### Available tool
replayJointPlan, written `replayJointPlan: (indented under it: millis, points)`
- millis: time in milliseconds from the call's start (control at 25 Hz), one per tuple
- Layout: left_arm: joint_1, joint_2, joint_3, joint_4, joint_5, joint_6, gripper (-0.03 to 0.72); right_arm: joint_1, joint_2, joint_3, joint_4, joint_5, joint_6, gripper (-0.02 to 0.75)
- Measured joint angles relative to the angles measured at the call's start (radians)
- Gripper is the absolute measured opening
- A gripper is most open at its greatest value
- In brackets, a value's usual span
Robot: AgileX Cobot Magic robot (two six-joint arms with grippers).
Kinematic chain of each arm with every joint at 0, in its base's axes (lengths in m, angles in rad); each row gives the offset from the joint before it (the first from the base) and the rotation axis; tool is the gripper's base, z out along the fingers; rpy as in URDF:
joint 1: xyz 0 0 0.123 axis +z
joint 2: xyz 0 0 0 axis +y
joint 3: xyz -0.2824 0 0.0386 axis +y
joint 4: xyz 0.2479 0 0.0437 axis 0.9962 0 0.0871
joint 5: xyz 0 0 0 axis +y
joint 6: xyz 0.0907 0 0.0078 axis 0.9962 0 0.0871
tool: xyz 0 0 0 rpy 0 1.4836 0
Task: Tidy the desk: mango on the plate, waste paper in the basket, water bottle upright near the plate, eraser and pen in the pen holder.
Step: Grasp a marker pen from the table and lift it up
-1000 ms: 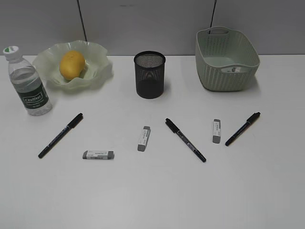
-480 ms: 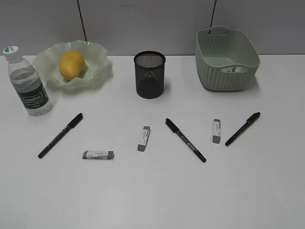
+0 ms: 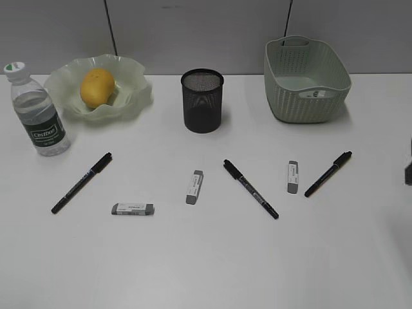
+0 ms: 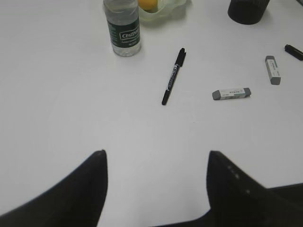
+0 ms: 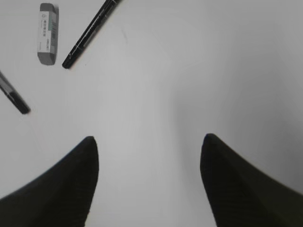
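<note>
Behind the white desk [image 3: 206, 257] runs a grey panelled wall [image 3: 193, 32]; both hands [image 4: 156, 156] [image 5: 149, 142] hang spread apart, empty.

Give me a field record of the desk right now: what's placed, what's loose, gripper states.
mango: on the plate
plate: back left
water bottle: upright, left of the plate
waste paper: in the basket
basket: back right
pen holder: back centre, contents cannot be seen
pens loose: three
erasers loose: three
left gripper: open, empty, above the desk
right gripper: open, empty
</note>
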Motion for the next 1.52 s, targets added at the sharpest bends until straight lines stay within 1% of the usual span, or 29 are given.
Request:
replayJointPlan:
  millis: [160, 400, 480, 680, 880, 1040, 1200, 1520]
  points:
    - [0.000, 0.000, 0.000, 0.000, 0.000, 0.000, 0.498, 0.000, 0.237, -0.158, 0.000, -0.009, 0.068, 0.532]
    - [0.000, 0.000, 0.000, 0.000, 0.000, 0.000, 0.498, 0.000, 0.496, -0.354, 0.000, -0.004, 0.202, 0.532]
    - [0.000, 0.000, 0.000, 0.000, 0.000, 0.000, 0.498, 0.000, 0.555, -0.404, 0.000, 0.001, 0.241, 0.526]
    - [0.000, 0.000, 0.000, 0.000, 0.000, 0.000, 0.498, 0.000, 0.671, -0.507, 0.000, 0.007, 0.306, 0.479]
    - [0.000, 0.000, 0.000, 0.000, 0.000, 0.000, 0.498, 0.000, 0.765, -0.606, 0.000, 0.052, 0.330, 0.469]
    - [0.000, 0.000, 0.000, 0.000, 0.000, 0.000, 0.498, 0.000, 0.823, -0.648, 0.000, 0.071, 0.342, 0.462]
    - [0.000, 0.000, 0.000, 0.000, 0.000, 0.000, 0.498, 0.000, 0.863, -0.651, 0.000, 0.070, 0.360, 0.438]
    - [0.000, 0.000, 0.000, 0.000, -0.001, 0.000, 0.498, 0.000, 0.914, -0.659, 0.000, 0.055, 0.368, 0.431]
